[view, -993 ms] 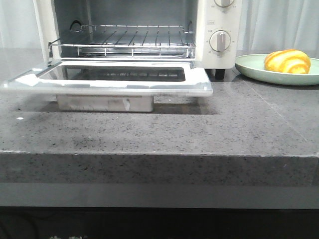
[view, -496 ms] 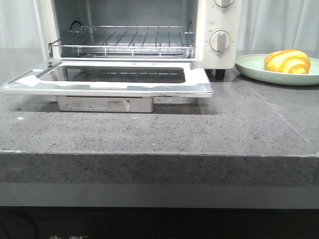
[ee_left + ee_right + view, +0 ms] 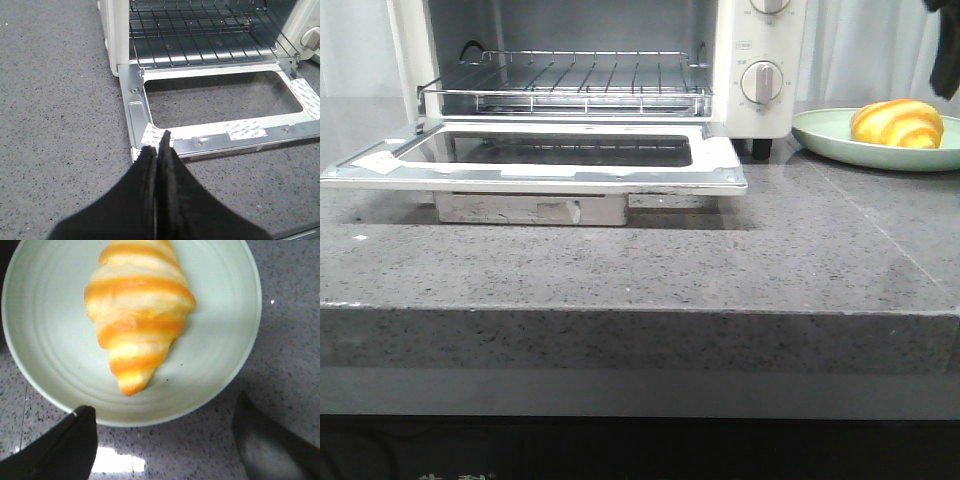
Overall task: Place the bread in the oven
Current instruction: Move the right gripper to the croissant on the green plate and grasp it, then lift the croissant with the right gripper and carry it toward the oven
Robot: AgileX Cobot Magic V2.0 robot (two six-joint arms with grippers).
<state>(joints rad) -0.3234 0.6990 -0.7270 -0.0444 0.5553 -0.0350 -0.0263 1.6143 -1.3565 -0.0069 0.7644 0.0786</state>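
The bread [image 3: 896, 123], golden with orange stripes, lies on a pale green plate [image 3: 830, 135] at the right of the counter. In the right wrist view the bread [image 3: 140, 310] lies just ahead of my open, empty right gripper [image 3: 165, 405], whose fingers hover over the plate's near rim [image 3: 215, 340]. In the front view only a dark part of the right gripper [image 3: 947, 45] shows, at the top right above the plate. The cream-white oven [image 3: 760, 60] stands open, door [image 3: 560, 165] dropped flat, wire rack [image 3: 570, 80] bare. My left gripper [image 3: 159, 142] is shut and empty above the door's front left corner [image 3: 137, 115].
The oven's dials [image 3: 761, 82] face me on its right side, close to the plate. Grey speckled counter [image 3: 720, 260] runs in front of the oven to a front edge. White curtains hang behind.
A dark part of my right gripper has come into the front view at the top right, above the plate. The oven door dropped slightly, then stayed still. The bread has not moved.
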